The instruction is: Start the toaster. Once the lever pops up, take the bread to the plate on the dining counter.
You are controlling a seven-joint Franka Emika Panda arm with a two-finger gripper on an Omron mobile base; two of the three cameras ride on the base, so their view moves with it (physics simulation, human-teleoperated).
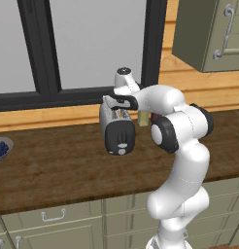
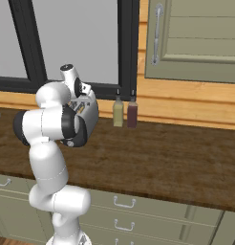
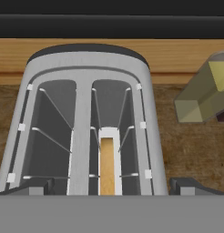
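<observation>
The silver toaster (image 1: 119, 131) stands on the wood counter below the window, its black end panel with slider and knob facing the base. In the hand view I look straight down into its two slots (image 3: 86, 136). The bread (image 3: 107, 166) sits low in the right slot, a tan edge between the wire guides. My gripper (image 3: 112, 186) hovers just above the toaster, open, one fingertip (image 3: 38, 185) over the left slot, the other by the right edge, and nothing held. From the right base view the arm covers most of the toaster (image 2: 90, 111). The plate and the dining counter are out of view.
Two bottles, one yellowish (image 2: 118, 113) and one dark red (image 2: 132, 113), stand against the wall just right of the toaster. A grey bowl of blue berries (image 1: 0, 148) sits at the far left. A wall cabinet (image 2: 196, 43) hangs above, with drawers (image 1: 53, 216) under the counter.
</observation>
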